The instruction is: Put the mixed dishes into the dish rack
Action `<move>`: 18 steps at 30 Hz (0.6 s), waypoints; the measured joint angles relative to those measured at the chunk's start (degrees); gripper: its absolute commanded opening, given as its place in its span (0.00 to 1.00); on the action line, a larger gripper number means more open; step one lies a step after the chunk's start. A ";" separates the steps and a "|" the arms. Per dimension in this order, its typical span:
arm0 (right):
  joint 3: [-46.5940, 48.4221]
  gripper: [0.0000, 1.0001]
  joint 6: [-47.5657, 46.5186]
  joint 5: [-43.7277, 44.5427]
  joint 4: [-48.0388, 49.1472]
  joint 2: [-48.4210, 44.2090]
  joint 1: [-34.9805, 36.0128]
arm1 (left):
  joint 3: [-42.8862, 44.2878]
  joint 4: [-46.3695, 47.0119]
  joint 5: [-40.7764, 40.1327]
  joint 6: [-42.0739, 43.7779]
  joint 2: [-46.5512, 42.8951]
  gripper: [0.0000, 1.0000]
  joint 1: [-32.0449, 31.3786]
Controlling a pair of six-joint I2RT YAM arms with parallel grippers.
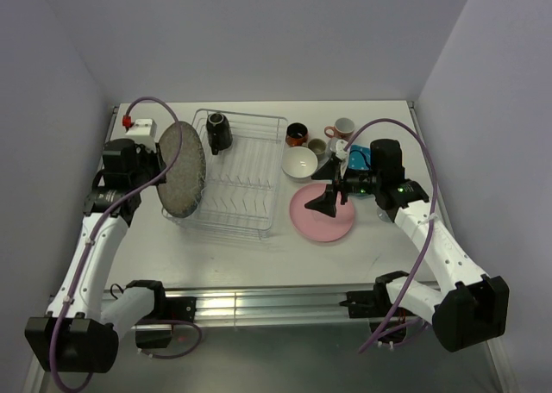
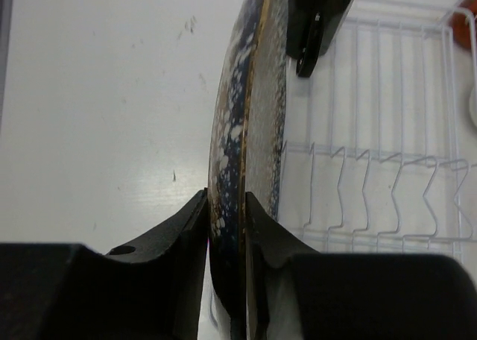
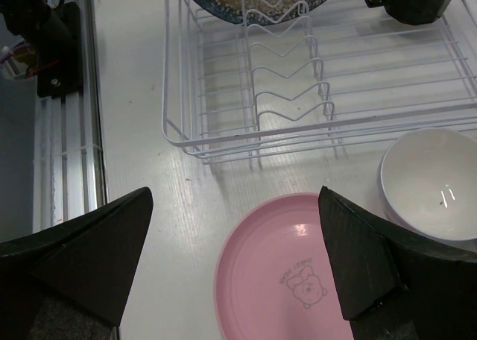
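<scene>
My left gripper (image 1: pixel 160 165) is shut on the rim of the grey speckled plate (image 1: pixel 183 170) and holds it upright on edge at the left end of the wire dish rack (image 1: pixel 250 199). In the left wrist view the plate (image 2: pixel 250 124) stands edge-on between my fingers (image 2: pixel 190 221). A black mug (image 1: pixel 218 133) lies in the rack's far corner. My right gripper (image 1: pixel 328 205) is open and empty above the pink plate (image 1: pixel 315 223), which lies flat on the table; it also shows in the right wrist view (image 3: pixel 298 273). A white bowl (image 1: pixel 300 162) sits beside the rack.
Behind the bowl stand a dark-red mug (image 1: pixel 297 134), a grey-beige mug (image 1: pixel 319 147) and a white mug with a pink handle (image 1: pixel 343 129). Something teal (image 1: pixel 360 159) shows behind the right arm. Walls close in left, right and back.
</scene>
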 measured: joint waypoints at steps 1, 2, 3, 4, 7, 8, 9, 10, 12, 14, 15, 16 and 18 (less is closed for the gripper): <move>0.00 1.00 -0.02 0.00 0.00 0.02 0.00 | 0.00 0.92 0.00 -0.07 -0.31 0.30 -0.04; 0.00 1.00 -0.02 -0.02 0.00 0.07 0.00 | 0.00 1.90 0.04 -0.20 -0.70 0.32 -0.09; 0.00 1.00 -0.02 0.00 0.00 0.09 0.00 | 0.00 2.78 0.04 -0.22 -1.16 0.33 -0.09; 0.00 1.00 -0.02 0.00 0.00 0.15 0.00 | 0.00 3.61 0.09 -0.28 -1.66 0.34 -0.11; 0.00 1.00 -0.02 0.00 0.00 0.26 0.00 | 0.00 5.14 0.04 -0.39 -2.67 0.35 -0.11; 0.00 1.00 -0.02 0.00 0.00 0.28 0.00 | 0.00 5.35 0.04 -0.42 -2.86 0.36 -0.11; 0.00 1.00 -0.02 0.00 0.00 0.28 0.00 | 0.00 5.42 0.04 -0.42 -2.99 0.36 -0.13; 0.00 1.00 -0.02 0.00 0.00 0.28 0.00 | 0.00 5.51 0.04 -0.44 -3.04 0.37 -0.15; 0.00 1.00 -0.02 0.02 0.00 0.31 0.00 | 0.00 5.64 0.07 -0.48 -3.08 0.40 -0.17; 0.00 1.00 -0.02 0.02 0.00 0.31 0.00 | 0.00 5.66 0.04 -0.48 -3.17 0.43 -0.22; 0.00 1.00 -0.02 0.02 0.00 0.31 0.00 | 0.00 5.68 0.04 -0.46 -3.32 0.44 -0.24; 0.00 1.00 -0.04 0.02 0.00 0.31 0.00 | 0.00 5.68 0.07 -0.48 -3.45 0.45 -0.33; 0.00 1.00 -0.09 0.04 0.00 0.35 0.00 | 0.00 5.68 0.07 -0.42 -3.72 0.50 -0.42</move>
